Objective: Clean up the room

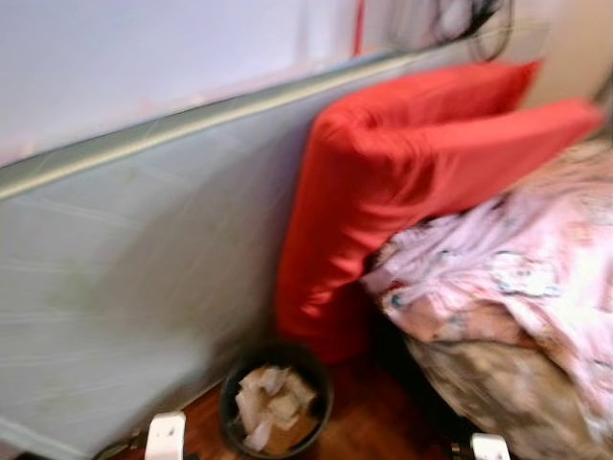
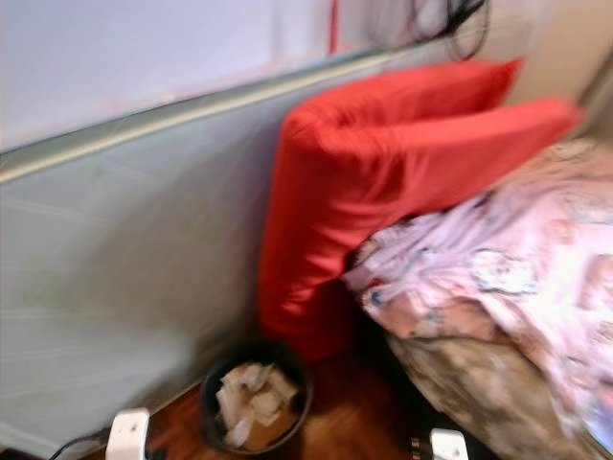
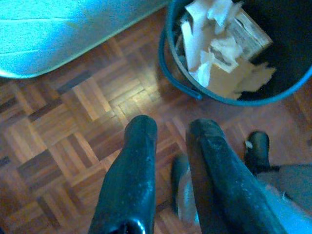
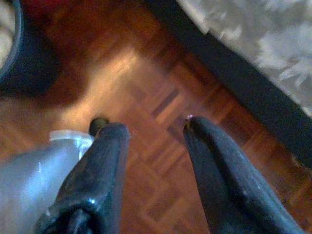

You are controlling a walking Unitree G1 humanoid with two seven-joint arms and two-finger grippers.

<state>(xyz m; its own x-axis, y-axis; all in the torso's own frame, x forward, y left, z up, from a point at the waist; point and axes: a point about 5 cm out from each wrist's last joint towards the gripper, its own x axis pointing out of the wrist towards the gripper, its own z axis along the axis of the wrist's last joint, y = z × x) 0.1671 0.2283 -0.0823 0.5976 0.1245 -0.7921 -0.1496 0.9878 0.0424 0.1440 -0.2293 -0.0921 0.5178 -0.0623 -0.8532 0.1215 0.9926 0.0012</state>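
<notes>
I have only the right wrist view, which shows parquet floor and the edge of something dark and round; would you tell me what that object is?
Observer: It is a dark waste bin, and it holds crumpled paper and cardboard.
Operator: Thank you. What stands behind it?
Observer: A large red cushion leans against a grey padded panel, just behind the bin.
Operator: And where is the left hand?
Observer: The left hand hangs above the parquet floor close to the bin, with its fingers slightly apart and nothing between them.
</notes>
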